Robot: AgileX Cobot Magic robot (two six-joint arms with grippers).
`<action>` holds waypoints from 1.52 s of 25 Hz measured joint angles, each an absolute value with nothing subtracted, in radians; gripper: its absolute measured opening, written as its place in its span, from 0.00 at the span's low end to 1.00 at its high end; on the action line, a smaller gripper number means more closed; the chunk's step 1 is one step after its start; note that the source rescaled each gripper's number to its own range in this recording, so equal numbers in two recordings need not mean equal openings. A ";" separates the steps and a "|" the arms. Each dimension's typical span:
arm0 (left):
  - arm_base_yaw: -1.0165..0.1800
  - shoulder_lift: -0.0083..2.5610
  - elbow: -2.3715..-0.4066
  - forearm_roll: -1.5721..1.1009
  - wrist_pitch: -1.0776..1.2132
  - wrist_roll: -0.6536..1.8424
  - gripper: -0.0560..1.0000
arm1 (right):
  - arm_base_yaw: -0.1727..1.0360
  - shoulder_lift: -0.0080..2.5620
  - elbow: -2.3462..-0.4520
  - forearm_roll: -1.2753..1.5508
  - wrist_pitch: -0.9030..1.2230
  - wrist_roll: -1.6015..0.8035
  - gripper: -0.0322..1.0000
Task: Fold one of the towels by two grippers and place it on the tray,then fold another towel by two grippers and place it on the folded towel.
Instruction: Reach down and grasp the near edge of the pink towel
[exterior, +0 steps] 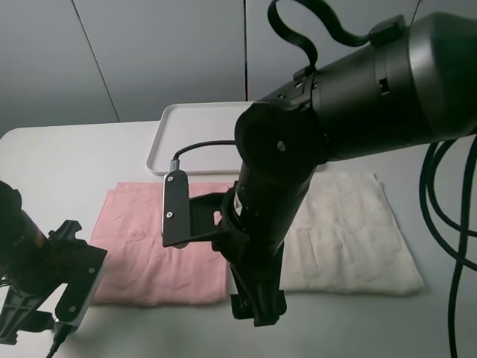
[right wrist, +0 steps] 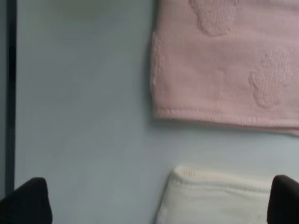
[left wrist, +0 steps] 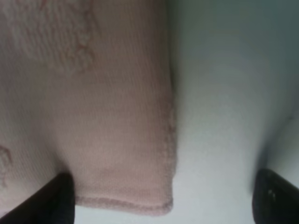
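On the white table [exterior: 67, 160], in front of the tray [exterior: 195, 119], the pink towel [exterior: 149, 253] and the cream towel [exterior: 350, 231] both lie spread out flat, side by side, so I judge that the job has hardly begun: no fold is made in either one, the part of the tray I can see carries no towel, and everything is left to do, pink first, then cream on top of it. My left gripper [left wrist: 168, 200] has its fingers spread wide and pinches nothing; it hangs low over a near corner of the pink towel, with one finger above the cloth and the other above bare table. My right gripper [right wrist: 156, 200] is likewise spread wide and empty, sitting over the gap where the two towels nearly meet. The high camera gives me the whole layout and the tray, but the big right arm blocks the strip between the towels and part of the tray. The right wrist camera fills that in: a pink corner and a cream corner lie close but apart, with table showing between. The left wrist picture is blurred, yet it alone shows how the pink corner sits between those fingers
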State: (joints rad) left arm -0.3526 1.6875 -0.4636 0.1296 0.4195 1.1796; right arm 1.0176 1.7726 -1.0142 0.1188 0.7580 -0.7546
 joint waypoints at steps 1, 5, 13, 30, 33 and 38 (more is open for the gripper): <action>-0.353 1.689 -0.464 0.130 0.418 1.180 0.99 | 1.032 1.775 -1.014 0.119 0.756 -0.759 1.00; -0.353 1.690 -0.465 0.128 0.418 1.180 0.99 | 1.085 1.813 -1.016 0.119 0.722 -0.771 1.00; -0.353 1.690 -0.465 0.128 0.418 1.180 0.99 | 1.116 1.963 -1.067 0.112 0.676 -0.756 1.00; -0.353 1.691 -0.465 0.124 0.418 1.184 0.99 | 1.116 2.079 -1.128 -0.038 0.695 -0.571 1.00; -0.353 1.691 -0.465 0.121 0.418 1.184 0.99 | 1.116 2.083 -1.133 -0.045 0.701 -0.556 0.83; -0.353 1.691 -0.465 0.117 0.418 1.189 0.99 | 1.116 2.086 -1.133 -0.075 0.674 -0.540 0.25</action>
